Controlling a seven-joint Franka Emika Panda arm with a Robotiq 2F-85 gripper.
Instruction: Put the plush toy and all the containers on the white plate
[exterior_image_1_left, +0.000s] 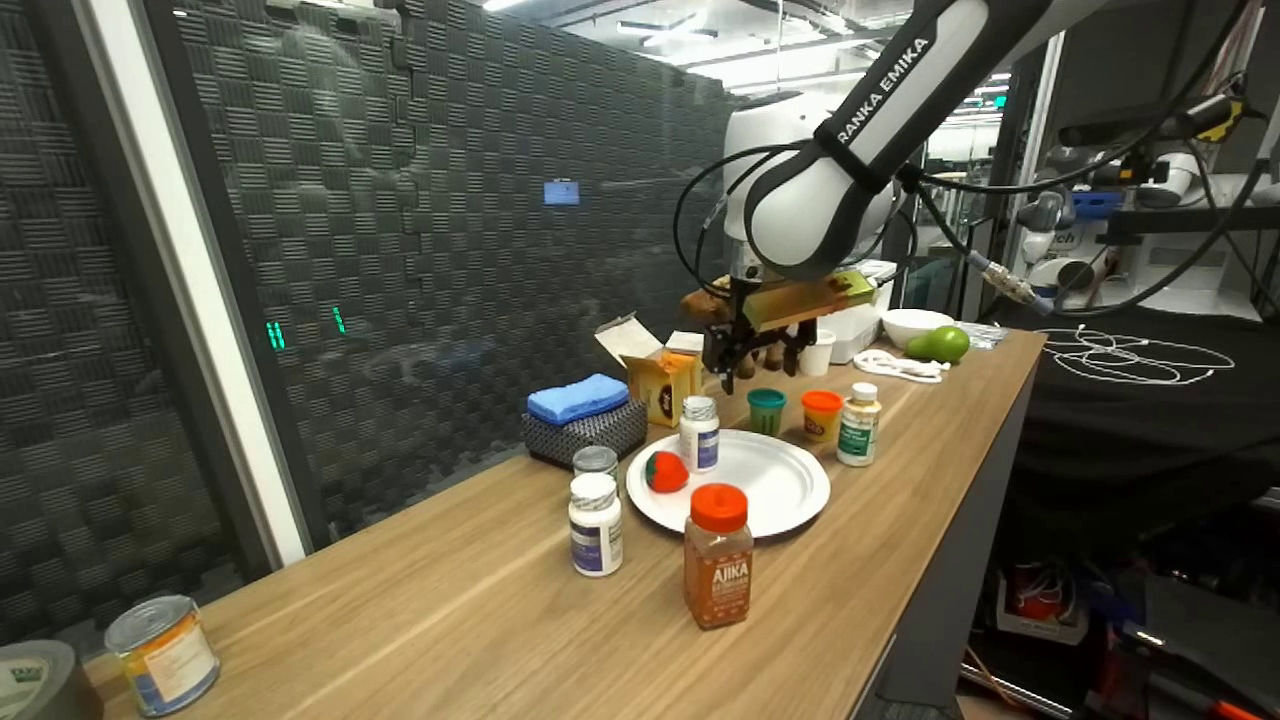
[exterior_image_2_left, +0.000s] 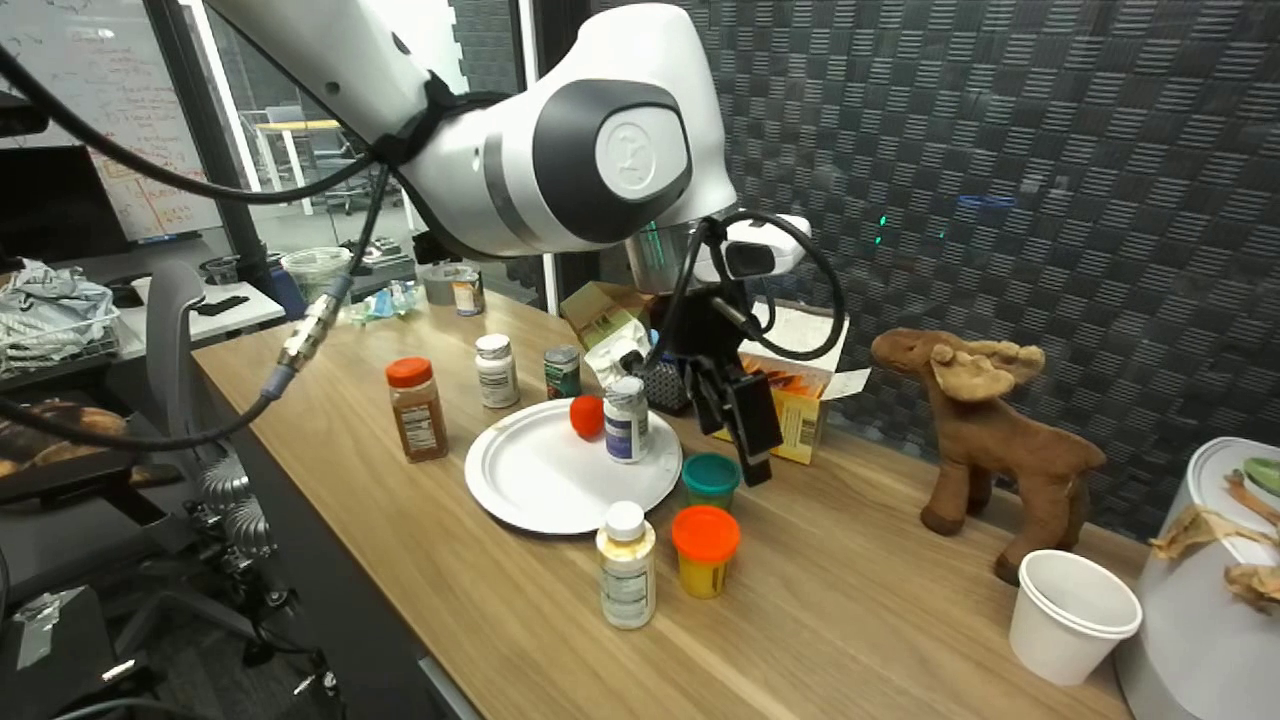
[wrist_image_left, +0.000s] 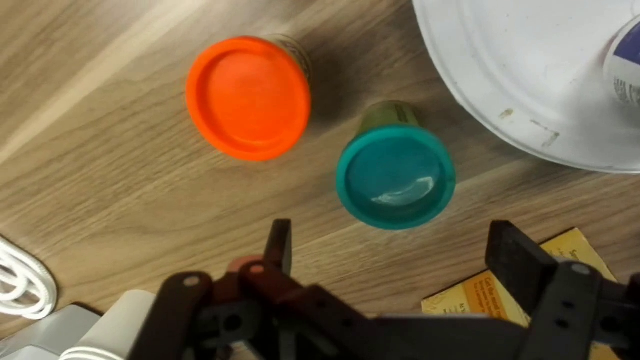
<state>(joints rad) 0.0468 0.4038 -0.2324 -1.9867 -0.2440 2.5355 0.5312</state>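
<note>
The white plate (exterior_image_1_left: 770, 500) holds a white bottle (exterior_image_1_left: 699, 440) and a small red-and-green thing (exterior_image_1_left: 668, 472), perhaps a plush. A teal-lidded tub (wrist_image_left: 395, 175) and an orange-lidded tub (wrist_image_left: 250, 97) stand beside the plate. A white bottle with a green label (exterior_image_1_left: 858, 440), a white bottle with a purple label (exterior_image_1_left: 596, 530) and a red-capped spice jar (exterior_image_1_left: 718, 565) stand around it. A brown plush moose (exterior_image_2_left: 1000, 430) stands farther off. My gripper (wrist_image_left: 391, 227) is open and empty above the table, its fingertips on either side of the teal lid's near edge in the wrist view.
A yellow box (exterior_image_2_left: 800, 425) stands open near the gripper. A blue cloth (exterior_image_1_left: 578, 398) lies on a dark mesh box (exterior_image_1_left: 585, 435) behind the plate. A small can (exterior_image_2_left: 562, 372) stands by the plate. White cups (exterior_image_2_left: 1070, 620) stand near the moose; a white cord (exterior_image_1_left: 900, 366) lies nearby.
</note>
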